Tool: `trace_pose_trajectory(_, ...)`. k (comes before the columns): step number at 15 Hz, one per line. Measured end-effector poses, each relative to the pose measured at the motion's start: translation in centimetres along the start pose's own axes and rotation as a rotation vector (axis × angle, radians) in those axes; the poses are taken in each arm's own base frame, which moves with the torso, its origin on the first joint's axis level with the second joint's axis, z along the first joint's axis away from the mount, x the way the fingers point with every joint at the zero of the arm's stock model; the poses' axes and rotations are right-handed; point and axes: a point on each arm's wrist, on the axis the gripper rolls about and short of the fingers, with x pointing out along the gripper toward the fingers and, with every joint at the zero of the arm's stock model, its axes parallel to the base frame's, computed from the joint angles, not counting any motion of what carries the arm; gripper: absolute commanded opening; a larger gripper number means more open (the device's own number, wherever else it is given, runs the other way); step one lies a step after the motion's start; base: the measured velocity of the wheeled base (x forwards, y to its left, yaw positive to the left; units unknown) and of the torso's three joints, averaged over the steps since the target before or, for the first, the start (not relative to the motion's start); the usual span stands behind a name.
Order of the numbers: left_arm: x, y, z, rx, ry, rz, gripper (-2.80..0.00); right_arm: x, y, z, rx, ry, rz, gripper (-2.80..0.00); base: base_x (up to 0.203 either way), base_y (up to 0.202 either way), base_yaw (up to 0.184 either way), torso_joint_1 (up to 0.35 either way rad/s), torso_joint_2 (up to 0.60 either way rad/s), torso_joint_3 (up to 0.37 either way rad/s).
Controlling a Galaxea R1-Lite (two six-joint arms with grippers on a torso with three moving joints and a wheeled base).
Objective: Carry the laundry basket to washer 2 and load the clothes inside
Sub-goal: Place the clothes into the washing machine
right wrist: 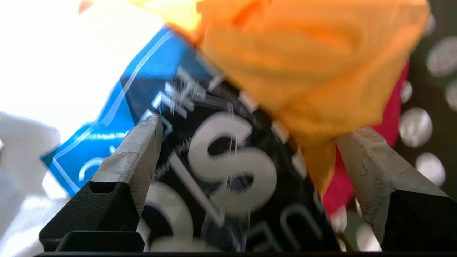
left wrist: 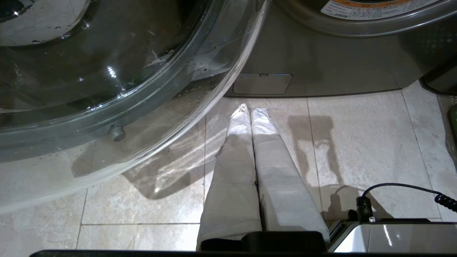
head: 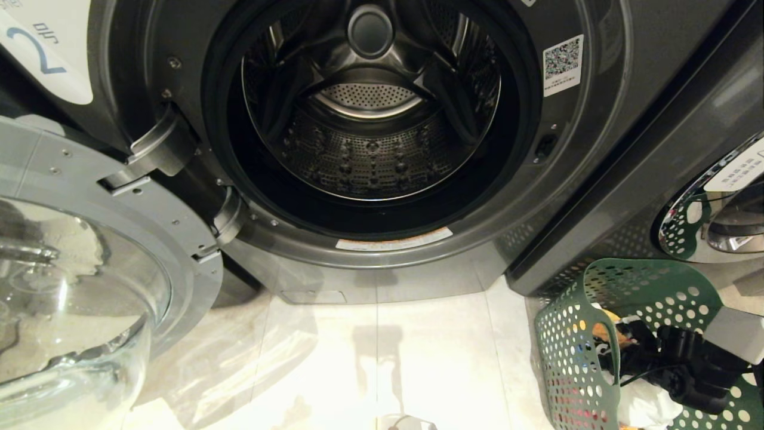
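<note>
I'm sweeping left to right. The left claw (left wrist: 250, 110) hangs parked over the floor tiles (left wrist: 357, 150), its taped fingers pressed together and holding nothing; the swung-open glass door (left wrist: 107, 89) of washer 2 (head: 597, 149) sits just beside it, and the washer's base panel lies beyond its tips. On the washer front I can read a large blue "2" on the white label (head: 42, 54), a QR sticker (head: 562, 63) to the right of the opening, and a white-and-orange warning strip (head: 394, 240) under the rim, its print too small to read. The drum (head: 370, 119) stands open with no clothes visible inside.

Further right, the laundry basket (head: 567, 358) rests on the floor before the neighbouring machine, and my right claw (right wrist: 250, 142) is down in it, spread wide with nothing gripped. This is the arm for the job. Directly between and ahead of its fingers lies the white garment's blue-black print (right wrist: 221, 167), a big "S" among the letters I can make out. The yellow-orange garment (right wrist: 307, 64) drapes past the tips, touching one finger (right wrist: 367, 164), with the pink-red one (right wrist: 385, 117) tucked beneath. The fabric looks near enough that, I judge, a short push and a squeeze should catch it.
</note>
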Motion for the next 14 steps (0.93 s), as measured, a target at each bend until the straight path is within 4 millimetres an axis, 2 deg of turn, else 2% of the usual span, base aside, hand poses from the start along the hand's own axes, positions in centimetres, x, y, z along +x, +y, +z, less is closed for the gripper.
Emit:
trace_pose_trajectory(2,0.0,0.0,0.0,0.0,0.0,0.0,-2.8,1.4,0.4,-0.4,-0.006,-0.022,0.014,0.0,0.0,0.0,0.0,0.0,0.0,0.0)
trace_pose_trajectory(5,0.0,0.0,0.0,0.0,0.0,0.0,-2.8,2.5,1.6,-1.1,-0.001,-0.016,0.041,0.0,0.0,0.0,0.0,0.0,0.0,0.0)
trace_pose_trajectory(6,0.0,0.0,0.0,0.0,0.0,0.0,-2.8,2.8,2.1,-1.3,0.013,-0.011,0.052,-0.65,0.0,0.0,0.0,0.0,0.0,0.0)
trace_pose_trajectory(7,0.0,0.0,0.0,0.0,0.0,0.0,-2.8,3.0,2.6,-1.4,0.034,-0.005,0.06,-2.8,0.0,0.0,0.0,0.0,0.0,0.0)
trace_pose_trajectory(10,0.0,0.0,0.0,0.0,0.0,0.0,-2.8,3.4,3.5,-1.7,0.054,0.007,0.078,-2.8,0.0,0.0,0.0,0.0,0.0,0.0)
trace_pose_trajectory(14,0.0,0.0,0.0,0.0,0.0,0.0,-2.8,3.6,3.7,-1.7,0.053,0.009,0.079,-2.8,0.0,0.0,0.0,0.0,0.0,0.0)
